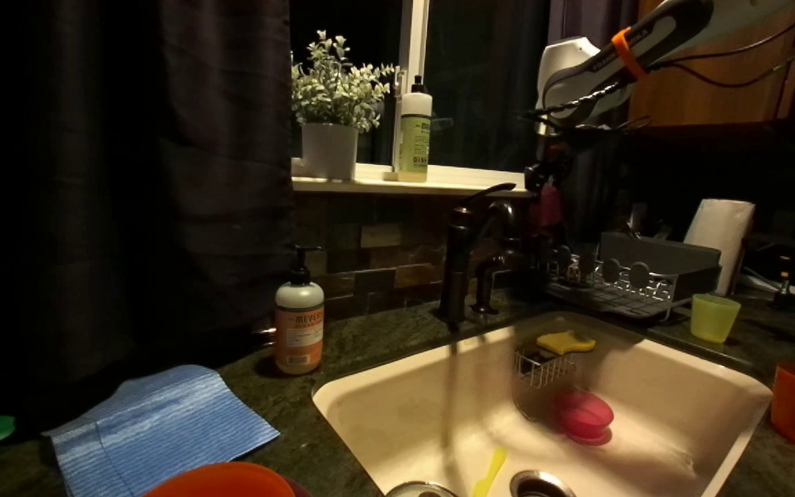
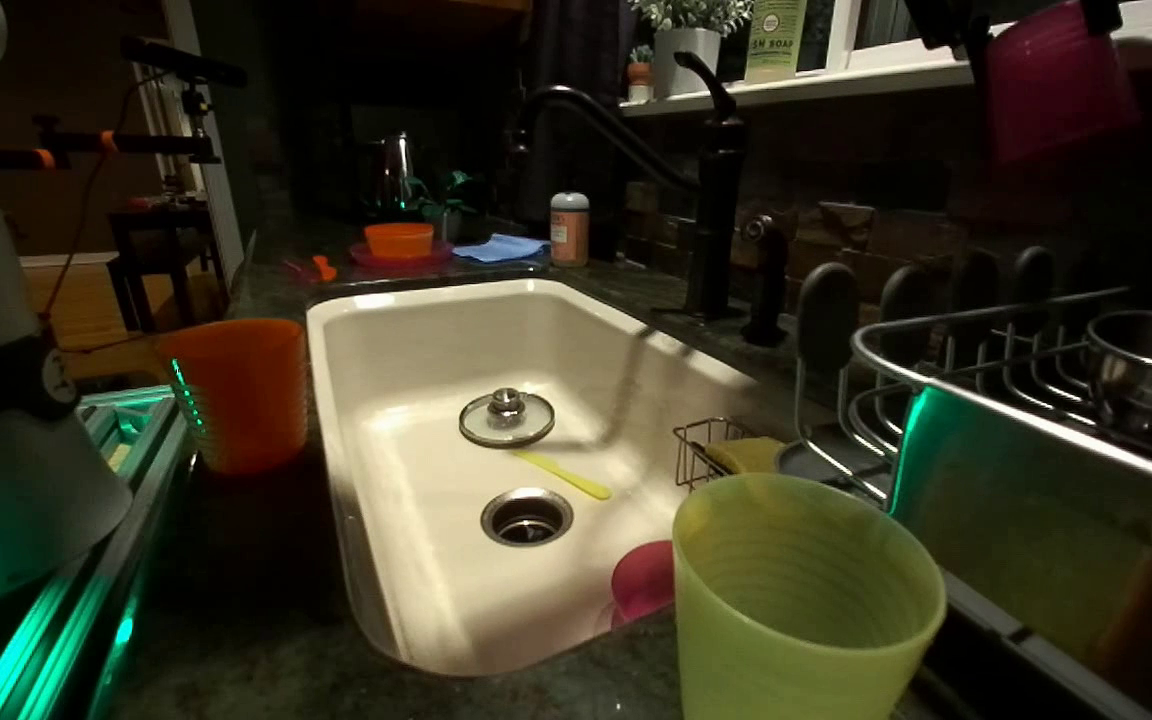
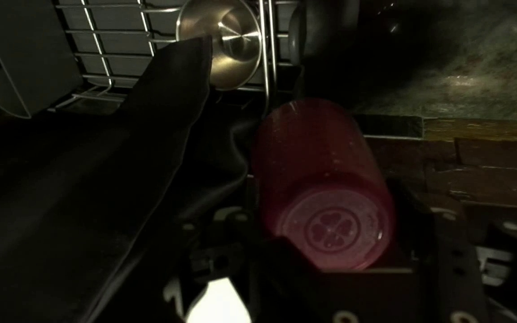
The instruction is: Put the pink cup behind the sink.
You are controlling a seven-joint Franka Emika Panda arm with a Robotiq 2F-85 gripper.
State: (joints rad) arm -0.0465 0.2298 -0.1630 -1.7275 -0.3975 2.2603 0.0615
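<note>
We see one pink cup (image 2: 1064,90), clamped in the gripper (image 3: 328,213) above the wall-side edge of the surface (image 1: 370,338), near the dish rack (image 1: 694,266). Its mouth points down, its long axis close to vertical. The one sink (image 2: 416,540) holds one rounder pink item (image 1: 585,414), one glass lid (image 2: 506,408) and one yellow-green utensil (image 2: 566,475); the rack holds one steel bowl (image 3: 229,27).

The top edge of an exterior view cuts off most of the gripper (image 2: 1043,42); the bottom edge crops the yellow-green cup (image 2: 796,640), which partly hides a rounded pink item (image 2: 642,580). In an exterior view the sink (image 1: 397,414) and an orange bowl (image 1: 221,481) run past the bottom edge. The wrist view hides the inside of the pink cup (image 3: 314,148) (only wall and base show).
</note>
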